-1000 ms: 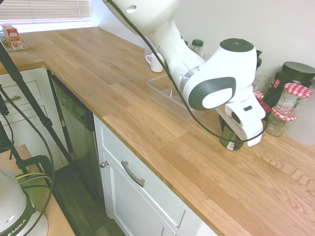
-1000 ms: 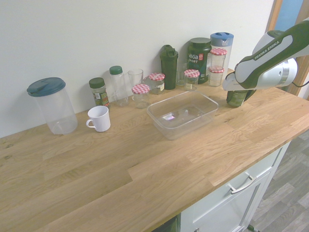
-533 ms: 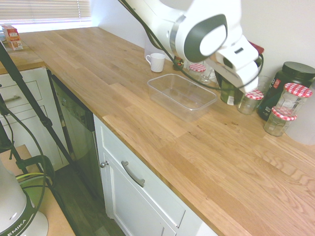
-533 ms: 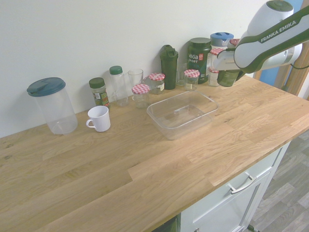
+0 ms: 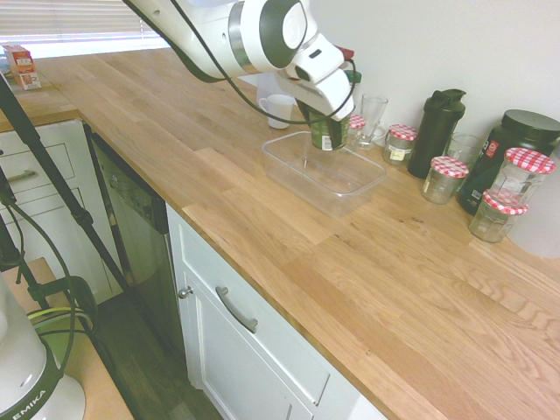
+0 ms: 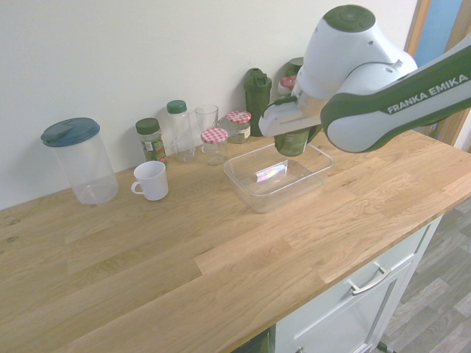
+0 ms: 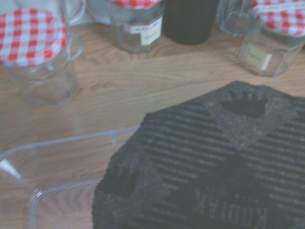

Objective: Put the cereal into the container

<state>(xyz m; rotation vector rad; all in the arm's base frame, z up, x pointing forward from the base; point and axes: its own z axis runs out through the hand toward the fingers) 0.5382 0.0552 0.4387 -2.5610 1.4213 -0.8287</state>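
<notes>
The hand (image 6: 293,134) is closed on the short dark green cup of cereal (image 5: 328,133), held in the air above the shallow clear plastic tub (image 6: 246,182). Lowering and release are left.

The wrist view shows the cup's (image 6: 293,141) dark lid; its label (image 5: 326,143) reads KODIAK.

Wooden countertop (image 6: 221,272) fills the frame; clear tub (image 6: 254,184) sits centre, white mug (image 6: 151,180) left of it, lidded pitcher (image 6: 79,159) far left, jars along the wall.
</notes>
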